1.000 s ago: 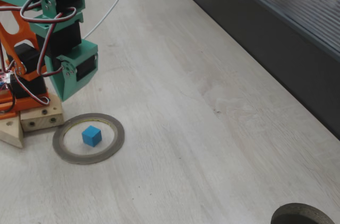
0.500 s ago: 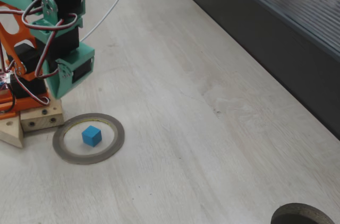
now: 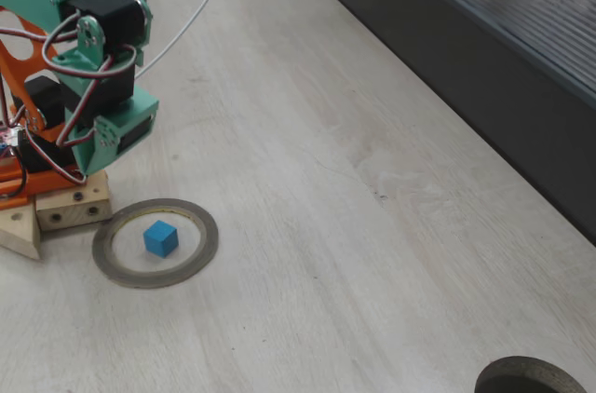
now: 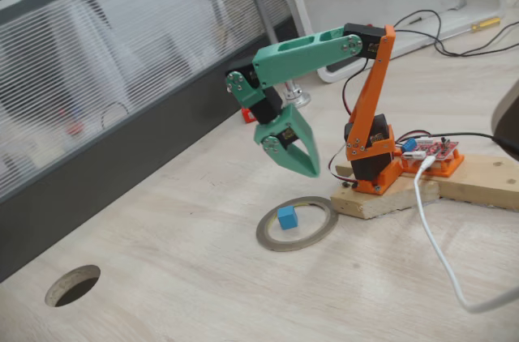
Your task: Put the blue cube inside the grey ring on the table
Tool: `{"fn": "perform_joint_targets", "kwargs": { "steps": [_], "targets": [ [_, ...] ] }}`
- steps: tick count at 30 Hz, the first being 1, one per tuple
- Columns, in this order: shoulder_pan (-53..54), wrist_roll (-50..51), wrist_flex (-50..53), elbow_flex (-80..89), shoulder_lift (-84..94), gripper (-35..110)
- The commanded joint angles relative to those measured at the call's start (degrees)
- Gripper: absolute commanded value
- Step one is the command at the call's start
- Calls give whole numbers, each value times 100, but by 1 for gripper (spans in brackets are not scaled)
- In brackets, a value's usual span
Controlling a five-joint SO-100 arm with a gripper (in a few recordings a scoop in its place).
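The pale wood-grain counter carries everything; the green and orange arm is raised beside its wooden base; the grey ring lies flat just in front of that base; the blue cube sits inside it, clear of the band. The gripper hangs above, empty; its fingers look nearly together, though I cannot tell for certain. Placement looks done; retreating well means lifting straight away without brushing the cube.
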Motion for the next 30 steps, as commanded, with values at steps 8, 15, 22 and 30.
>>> {"fn": "perform_joint_targets", "kwargs": {
  "steps": [8,15,22,30],
  "targets": [
    [70,-9,114,290,167,0],
    [70,-9,53,264,167,0],
    [70,-9,-756,325,167,0],
    [70,-70,-738,325,167,0]
  ]
}}
